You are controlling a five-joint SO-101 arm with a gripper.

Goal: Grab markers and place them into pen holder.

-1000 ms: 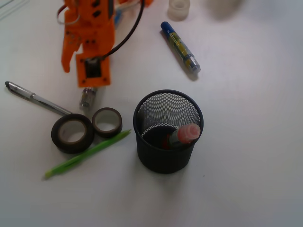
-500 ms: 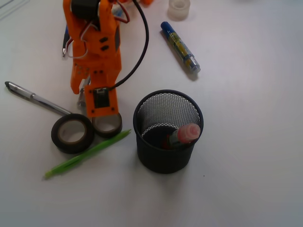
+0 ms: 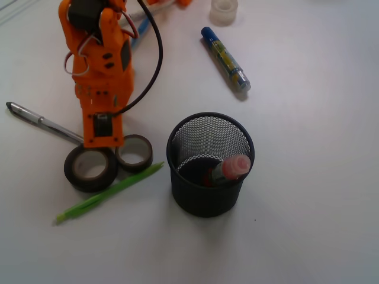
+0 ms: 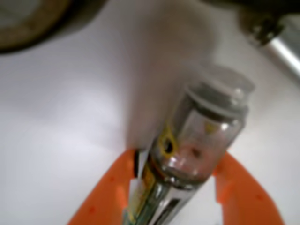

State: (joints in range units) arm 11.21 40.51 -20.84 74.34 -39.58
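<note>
In the wrist view a marker with a yellow printed barrel and a clear greyish end lies slanted between my orange fingers. My gripper straddles it, open, with a thin gap on each side. From the front, the gripper covers that marker, just above the tape rolls. The black mesh pen holder stands to the right, with a pink-capped marker leaning inside. A blue-capped marker lies on the table at the back right.
Two dark tape rolls sit right in front of the gripper. A thin green pencil lies below them. A silver pen runs off to the left, and a white ring sits at the back edge.
The arm came down and forward from the back, then shifted left. It now covers the marker that lay above the tape rolls.
</note>
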